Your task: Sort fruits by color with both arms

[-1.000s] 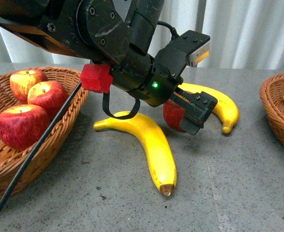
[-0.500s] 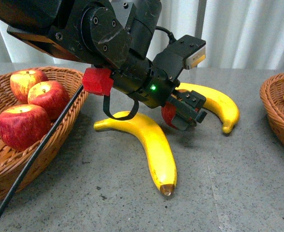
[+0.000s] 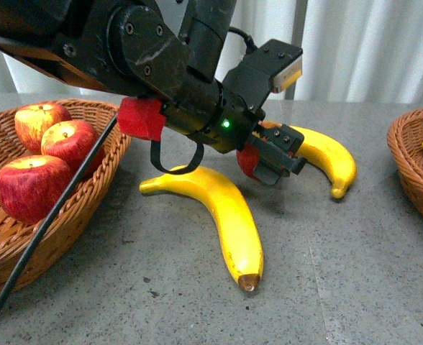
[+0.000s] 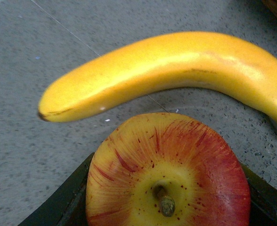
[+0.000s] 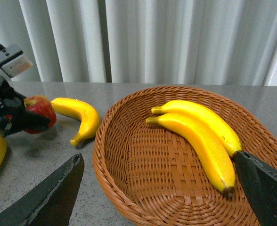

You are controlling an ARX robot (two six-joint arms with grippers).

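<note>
My left jaws are clenched on the red apple (image 3: 247,161), one on each flank, its stem facing my wrist camera. It hangs near the middle of the counter, seemingly just clear of the surface, beside the far banana (image 3: 326,152). The apple basket (image 3: 116,138) lies toward the counter's left edge, on my left arm's own side, so I judge the carry runs leftward, over the near banana (image 3: 229,215). My right jaws are spread and empty above the banana basket (image 5: 103,155) at the right edge, well apart from the apple.

lab-like test setup: grey speckled tabletop (image 3: 341,273) before a white curtain (image 3: 370,50).
</note>
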